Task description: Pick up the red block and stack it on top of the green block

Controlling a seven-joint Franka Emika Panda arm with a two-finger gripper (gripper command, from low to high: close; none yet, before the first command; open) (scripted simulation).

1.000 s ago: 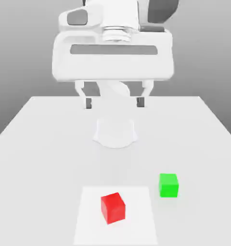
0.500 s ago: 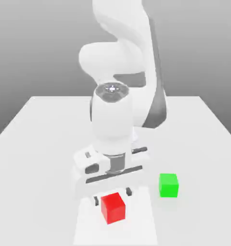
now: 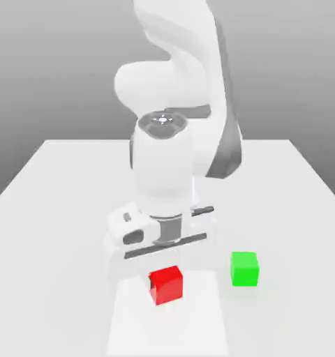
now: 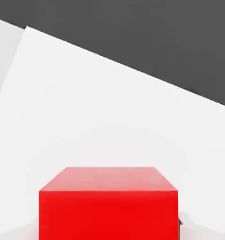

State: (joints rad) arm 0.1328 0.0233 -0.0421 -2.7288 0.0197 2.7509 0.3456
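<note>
The jaws are clamped on the red block [image 3: 166,284]. A second ago they stood wide apart and high above the table [image 3: 51,195]; since then the gripper [image 3: 165,279] has come down over the block and closed on its sides. The fingers themselves are mostly hidden behind the hand in the exterior view, so contact is judged partly from how snugly the block sits under it. In the hand view the red block [image 4: 108,206] sits close against the camera, squared to it.

The block also appears slightly higher and farther back than half a second ago (a hint that lifting has begun, though I would not swear to it). It sits over the paler square patch [image 3: 198,314] near the front edge of the table. That puts the grasp step as done; carrying across is what remains.

The green block [image 3: 244,268] stands untouched just to the exterior view's right of the red one, apart from it.

Being a cube, the red block has no long axis; its faces are turned slightly off the table edges.
</note>
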